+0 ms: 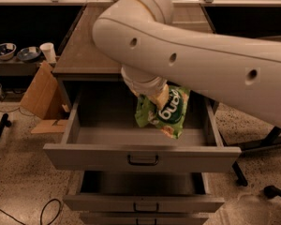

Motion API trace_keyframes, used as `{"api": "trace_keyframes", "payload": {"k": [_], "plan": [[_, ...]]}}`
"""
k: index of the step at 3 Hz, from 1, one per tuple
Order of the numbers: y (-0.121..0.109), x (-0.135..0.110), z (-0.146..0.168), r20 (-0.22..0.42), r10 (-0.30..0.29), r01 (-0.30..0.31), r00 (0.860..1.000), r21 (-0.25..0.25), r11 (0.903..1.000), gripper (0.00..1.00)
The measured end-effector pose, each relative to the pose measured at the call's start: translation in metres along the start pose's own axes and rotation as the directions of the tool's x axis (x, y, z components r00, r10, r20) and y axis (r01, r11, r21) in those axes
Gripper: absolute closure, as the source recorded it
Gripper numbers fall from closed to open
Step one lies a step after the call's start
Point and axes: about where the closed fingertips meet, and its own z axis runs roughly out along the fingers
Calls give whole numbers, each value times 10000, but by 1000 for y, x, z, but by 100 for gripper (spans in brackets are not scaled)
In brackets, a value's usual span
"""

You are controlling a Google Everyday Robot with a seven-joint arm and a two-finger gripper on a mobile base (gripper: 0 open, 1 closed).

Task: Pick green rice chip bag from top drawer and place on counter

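Observation:
The green rice chip bag [172, 112], light green with white "buck" letters, hangs tilted above the inside of the open top drawer [98, 156]. My gripper [155, 97] is at the bag's upper left edge, under the big white arm, and is shut on the bag. Most of the gripper is hidden by the wrist. The dark wood-grain counter [84, 55] lies behind the drawer, and my arm covers much of it. The drawer's dark handle [143, 161] faces the camera.
A shallower second drawer [140, 203] is also pulled out below. A cardboard box [40, 90] leans left of the cabinet. A white cup [48, 52] and bowls [3, 50] sit on a low shelf at left. A cable [49, 210] lies on the floor.

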Motion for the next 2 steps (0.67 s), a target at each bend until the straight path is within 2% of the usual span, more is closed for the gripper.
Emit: {"api": "trace_keyframes", "payload": {"k": [1,2], "plan": [[10,25,-12,-130,860,-857,9962,198,9961,100],[22,67,-18,-303,1621,-1609,9863,372,9863,100]]}}
